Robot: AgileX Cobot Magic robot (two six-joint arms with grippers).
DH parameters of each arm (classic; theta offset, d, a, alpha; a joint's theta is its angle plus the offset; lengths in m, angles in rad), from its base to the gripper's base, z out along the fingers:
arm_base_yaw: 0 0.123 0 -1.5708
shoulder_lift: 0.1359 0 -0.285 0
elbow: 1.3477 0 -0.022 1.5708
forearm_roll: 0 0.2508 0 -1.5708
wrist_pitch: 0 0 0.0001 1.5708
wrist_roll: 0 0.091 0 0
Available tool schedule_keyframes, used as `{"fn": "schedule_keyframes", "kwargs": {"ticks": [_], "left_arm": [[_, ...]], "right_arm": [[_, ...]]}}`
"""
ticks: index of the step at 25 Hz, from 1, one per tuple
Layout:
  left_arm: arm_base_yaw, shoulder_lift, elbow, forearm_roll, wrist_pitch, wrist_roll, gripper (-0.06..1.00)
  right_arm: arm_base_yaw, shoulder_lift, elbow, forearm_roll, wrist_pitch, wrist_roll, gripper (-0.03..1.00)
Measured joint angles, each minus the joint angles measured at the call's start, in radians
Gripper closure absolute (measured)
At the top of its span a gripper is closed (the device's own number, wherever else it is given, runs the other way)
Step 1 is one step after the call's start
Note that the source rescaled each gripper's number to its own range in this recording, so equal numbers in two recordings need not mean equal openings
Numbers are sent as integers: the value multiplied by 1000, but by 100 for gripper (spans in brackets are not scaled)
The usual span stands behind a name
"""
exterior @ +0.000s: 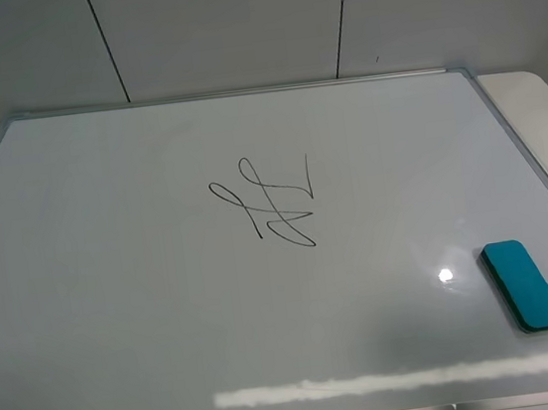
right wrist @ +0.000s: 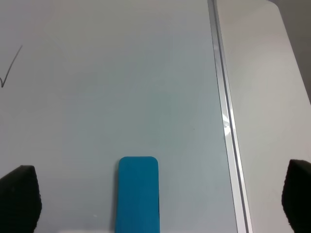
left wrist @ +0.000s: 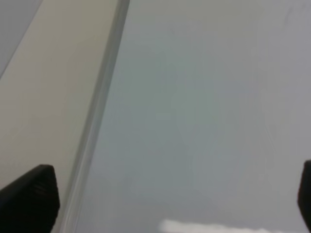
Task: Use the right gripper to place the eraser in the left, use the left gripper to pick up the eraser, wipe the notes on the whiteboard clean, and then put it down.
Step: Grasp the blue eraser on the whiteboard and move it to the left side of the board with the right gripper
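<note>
Teal-blue oblong eraser lies near the right edge of the glossy white silver-framed whiteboard, well apart from the black marker scribble; left hand and right hand both spread wide, empty.

A glossy whiteboard with a thin silver frame lies flat. The notes, a looping black scribble, sit just twelve o'clock of its centre. The teal eraser lies flat at four o'clock near the frame, untouched, its length running eleven to five. The left gripper and right gripper are spread wide, empty.
</note>
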Motion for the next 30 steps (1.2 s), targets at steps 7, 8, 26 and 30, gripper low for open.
{"fn": "schedule_keyframes", "kwargs": {"ticks": [7, 8, 26, 30], "left_arm": [[0, 0, 0, 0, 0, 0, -6], [0, 0, 0, 0, 0, 0, -6], [0, 0, 0, 0, 0, 0, -6], [0, 0, 0, 0, 0, 0, -6]], "right_arm": [[0, 0, 0, 0, 0, -1, -3], [0, 1, 0, 0, 0, -1, -3], [93, 495, -146, 5, 156, 47, 3], [101, 592, -156, 8, 155, 116, 55]]}}
